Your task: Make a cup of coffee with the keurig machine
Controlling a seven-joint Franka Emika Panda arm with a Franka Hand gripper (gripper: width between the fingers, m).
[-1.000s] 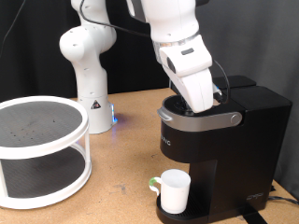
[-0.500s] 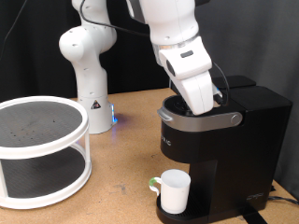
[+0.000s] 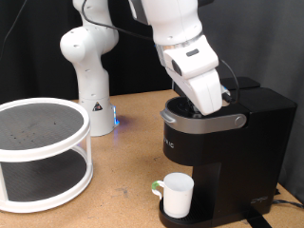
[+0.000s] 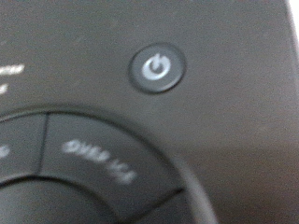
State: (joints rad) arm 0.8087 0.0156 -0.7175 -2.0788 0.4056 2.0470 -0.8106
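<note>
The keurig machine point(image 3: 223, 138) stood upright on the wooden counter point(image 3: 119, 152) at the exterior view's right, its long axis vertical and its brew side facing the exterior view's bottom-left. It looked heavy, rigid and stable, better pressed on than lifted; its grey-silver lid handle point(image 3: 201, 121) seemed the natural grip. The wrist view showed only its black top with the round power button point(image 4: 157, 67) very close. The white cup point(image 3: 177, 195), light, hard, breakable and best taken by its handle, sat upright under the spout. The claw point(image 3: 211, 106) was down at the machine's top; whether its fingers were apart or together could not be told.
</note>
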